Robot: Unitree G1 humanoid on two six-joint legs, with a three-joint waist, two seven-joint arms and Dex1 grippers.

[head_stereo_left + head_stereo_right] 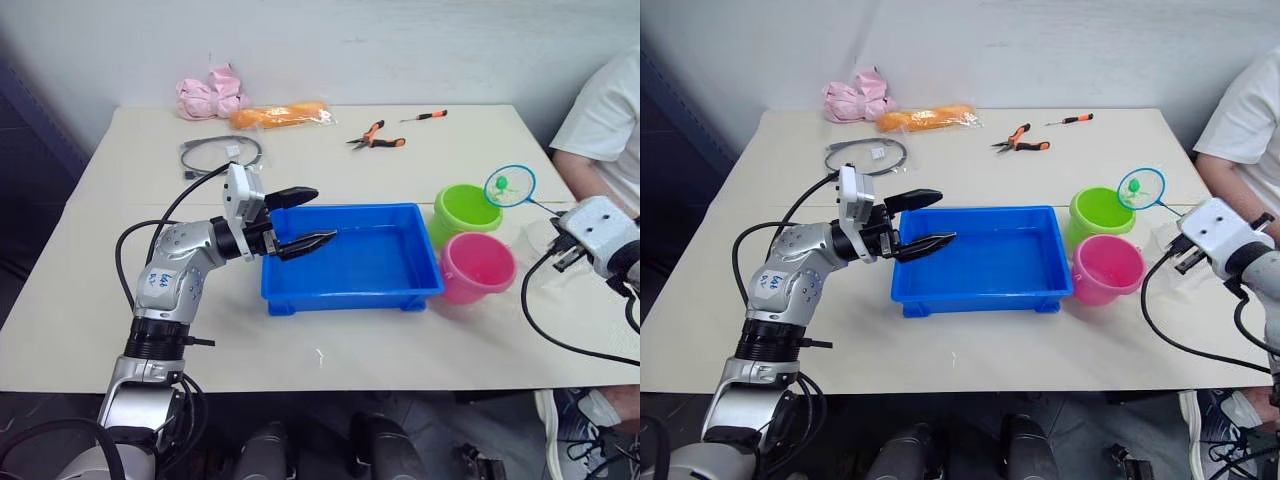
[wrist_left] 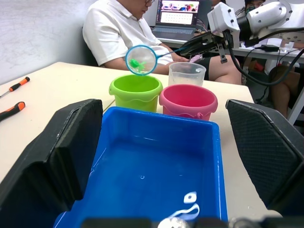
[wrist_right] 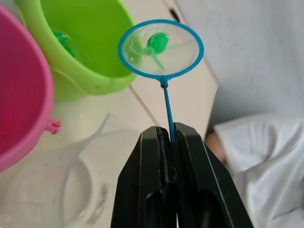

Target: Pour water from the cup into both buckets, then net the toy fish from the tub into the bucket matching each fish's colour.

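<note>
While the left claw (image 1: 305, 217) gapes over the tub (image 1: 350, 260), the right claw (image 3: 167, 135) pinches the net (image 3: 160, 49).

On the surface (image 1: 420, 350) I saw the tub (image 1: 350, 262) in the middle, with two buckets just right of it: one bucket (image 1: 463, 210) behind, the other bucket (image 1: 477, 267) in front, touching each other. The cup (image 2: 186, 74) stood right of them, near a seated person (image 1: 605, 120). My right pincer (image 3: 169, 135) held the net (image 1: 510, 185) above the rear bucket's far rim, a fish (image 3: 156, 42) in it. My left pincer (image 1: 305, 220) hung over the tub's left end. Behind the tub lay a cable (image 1: 220, 152), pliers (image 1: 375, 137) and a screwdriver (image 1: 425, 116).
</note>
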